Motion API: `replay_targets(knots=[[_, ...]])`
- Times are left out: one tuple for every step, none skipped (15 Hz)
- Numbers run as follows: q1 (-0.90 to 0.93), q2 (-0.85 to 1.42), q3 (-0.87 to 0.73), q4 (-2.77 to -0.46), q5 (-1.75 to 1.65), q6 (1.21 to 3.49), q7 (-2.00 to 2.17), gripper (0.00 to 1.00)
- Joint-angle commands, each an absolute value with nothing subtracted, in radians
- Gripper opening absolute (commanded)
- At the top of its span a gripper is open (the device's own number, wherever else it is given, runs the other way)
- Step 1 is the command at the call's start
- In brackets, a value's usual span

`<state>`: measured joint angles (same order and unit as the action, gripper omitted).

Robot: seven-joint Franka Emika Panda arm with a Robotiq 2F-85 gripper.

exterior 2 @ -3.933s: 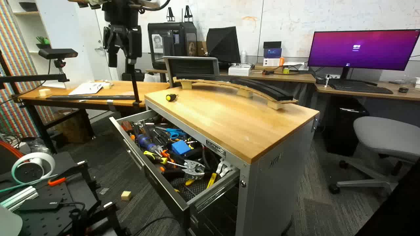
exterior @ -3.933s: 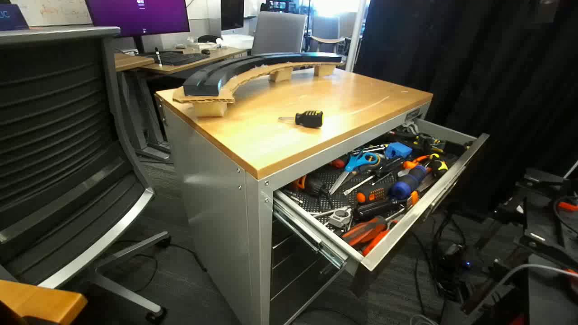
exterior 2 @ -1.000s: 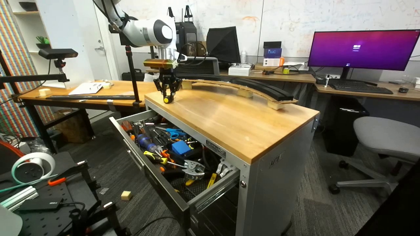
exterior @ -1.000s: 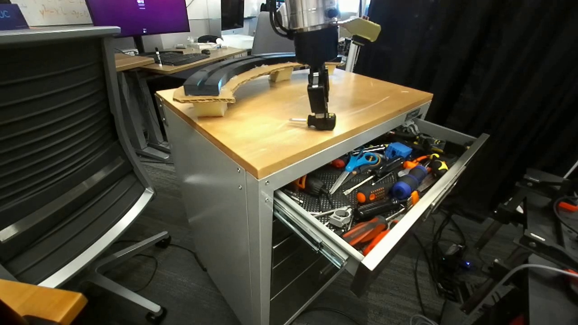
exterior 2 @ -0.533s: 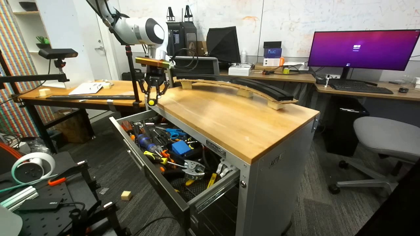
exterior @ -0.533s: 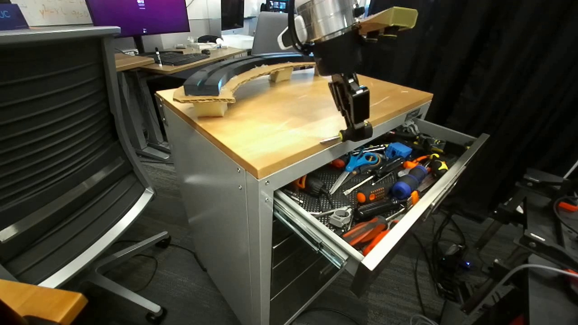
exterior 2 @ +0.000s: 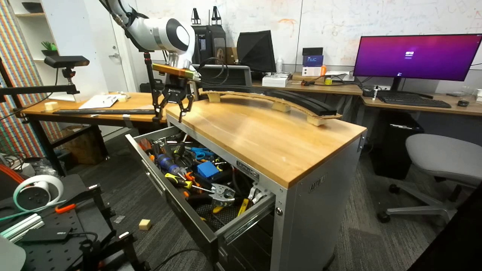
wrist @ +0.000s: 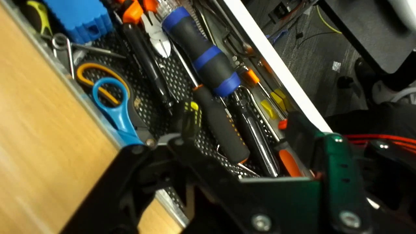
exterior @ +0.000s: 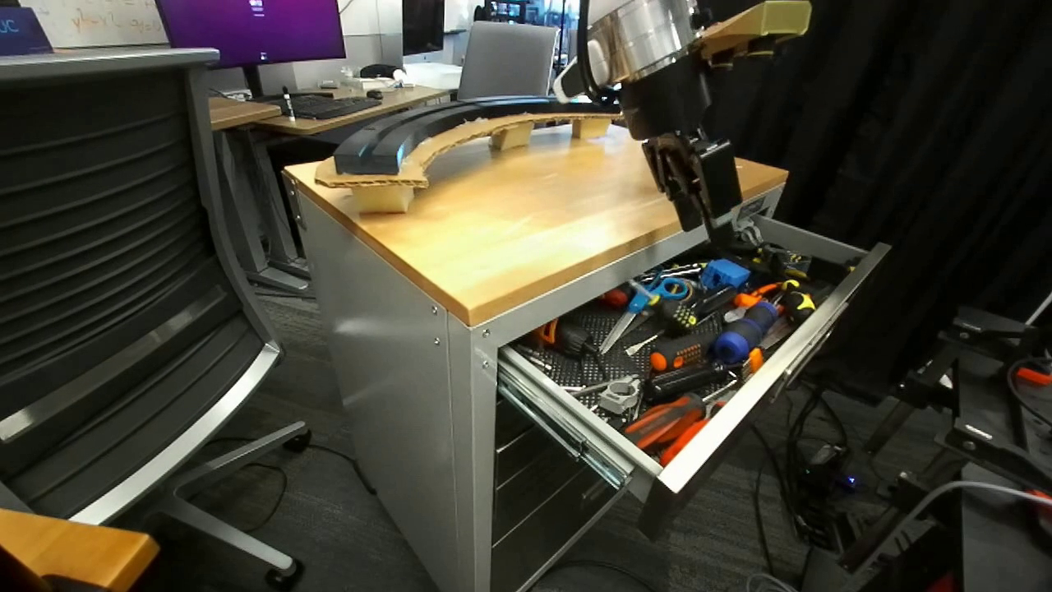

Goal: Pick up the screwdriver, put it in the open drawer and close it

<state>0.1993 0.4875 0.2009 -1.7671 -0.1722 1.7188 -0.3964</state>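
We see the screwdriver [wrist: 187, 121] below our tool [exterior 2: 168, 119].
The tool hangs spread, apart from the screwdriver, which we find inside the open drawer [exterior: 768, 370], with the blue scissors [wrist: 121, 118] also lower than the tool.

Mostly black screwdriver [exterior: 677, 316], speckled with yellow on the grip. Silvery grey drawer [exterior: 772, 366], lined with a black mat [wrist: 173, 75] dotted all over in pale spots. Also got bright blue scissors [wrist: 120, 116], a block [wrist: 78, 19] in pretty much the same blue, and a chunky black handle [wrist: 203, 52] ringed with blue bands. Plus a dark grey handle [wrist: 224, 128] with a row of little orange dots. Black claw [exterior 2: 168, 117], tinged dark green on one side in the wrist view. Honey-coloured wood on the table [exterior: 526, 222], white and black on the arm [exterior 2: 155, 34], purple shading into pink on the monitor [exterior 2: 418, 63]. Streaky grey carpet [exterior 2: 361, 203], and orange-and-blue stripes on the far panel [exterior 2: 13, 30].
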Motion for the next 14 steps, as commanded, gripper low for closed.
replay_targets(knots=[[0.158, 0.375, 0.178, -1.962, -0.117, 1.802, -0.26, 1.0], [0.14, 0.349, 0.169, -2.022, -0.098, 1.828, -0.237, 1.0], [0.121, 0.327, 0.16, -2.08, -0.072, 1.852, -0.22, 1.0], [0.107, 0.308, 0.148, -2.134, -0.052, 1.874, -0.199, 1.0], [0.093, 0.288, 0.141, -2.189, -0.023, 1.895, -0.182, 1.0], [0.08, 0.265, 0.132, -2.243, 0.004, 1.915, -0.163, 1.0], [0.068, 0.234, 0.126, -2.302, 0.042, 1.934, -0.149, 1.0], [0.058, 0.215, 0.121, -2.348, 0.078, 1.952, -0.133, 1.0], [0.052, 0.19, 0.118, -2.396, 0.118, 1.968, -0.115, 1.0], [0.049, 0.174, 0.115, -2.435, 0.157, 1.986, -0.096, 1.0], [0.045, 0.164, 0.112, -2.467, 0.196, 2.007, -0.078, 0.75], [0.044, 0.167, 0.108, -2.487, 0.23, 2.04, -0.062, 0.73], [0.047, 0.178, 0.102, -2.5, 0.25, 2.088, -0.037, 0.66], [0.049, 0.197, 0.094, -2.503, 0.257, 2.132, -0.007, 0.58]])
